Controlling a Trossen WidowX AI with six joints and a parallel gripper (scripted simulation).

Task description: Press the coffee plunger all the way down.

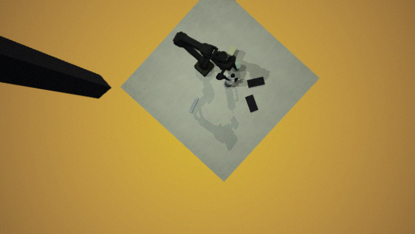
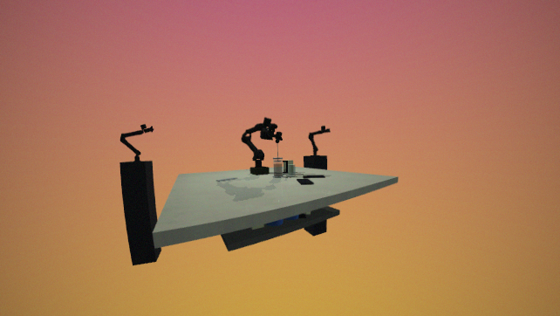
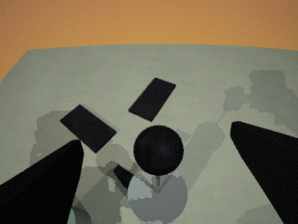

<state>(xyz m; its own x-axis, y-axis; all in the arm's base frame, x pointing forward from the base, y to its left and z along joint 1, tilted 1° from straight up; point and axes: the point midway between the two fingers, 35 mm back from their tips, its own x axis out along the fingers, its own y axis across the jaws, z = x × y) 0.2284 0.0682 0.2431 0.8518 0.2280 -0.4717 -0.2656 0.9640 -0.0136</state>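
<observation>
The coffee press [image 1: 230,84] [image 2: 278,168] [image 3: 157,202] stands upright on the table, a clear cylinder with a pale lid. Its plunger is up: a thin rod rises well above the lid to a round black knob [image 3: 158,150] [image 1: 233,75]. My gripper [image 3: 158,137] [image 1: 231,74] [image 2: 278,137] is open and empty, pointing down over the press. In the wrist view the knob shows between the two spread fingers, with a gap on each side. The exterior view shows the gripper at about the height of the rod's top; whether a finger touches the knob cannot be told.
Two flat black slabs [image 1: 256,82] [image 1: 251,103] lie beyond the press. A pale green cup [image 1: 238,65] [image 2: 291,168] stands close beside it. A thin light bar [image 1: 194,105] lies on the table [image 1: 223,161] [image 2: 196,214]. Two other arms [image 2: 131,139] [image 2: 312,139] stand on pedestals outside the table.
</observation>
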